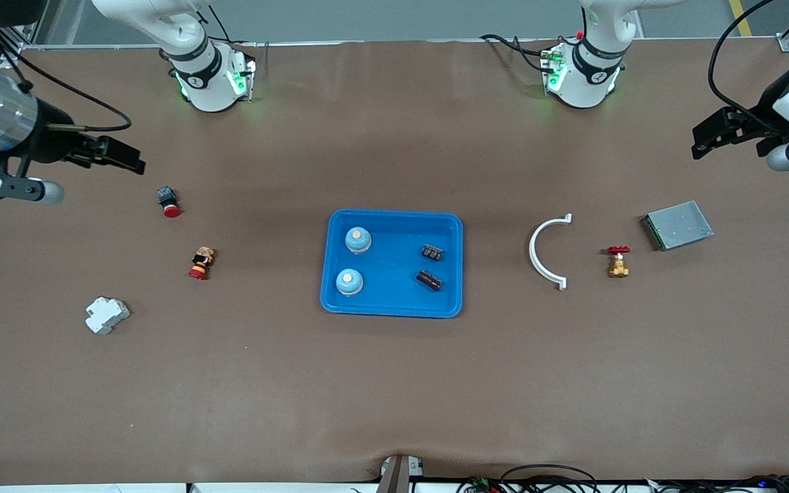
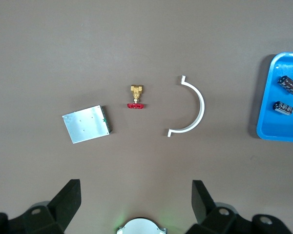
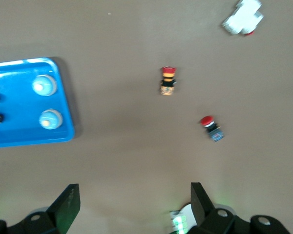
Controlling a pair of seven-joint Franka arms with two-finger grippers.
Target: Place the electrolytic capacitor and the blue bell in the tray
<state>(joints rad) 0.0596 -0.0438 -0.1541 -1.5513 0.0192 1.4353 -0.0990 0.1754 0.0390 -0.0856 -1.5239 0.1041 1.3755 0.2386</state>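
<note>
Bells (image 1: 358, 240) and capacitors (image 1: 432, 253) sat inside the tray (image 1: 394, 305) — job apparently finished — so my left gripper (image 1: 704, 142) and right gripper (image 1: 126, 158) hung spread wide, empty, over opposite table ends.
</note>
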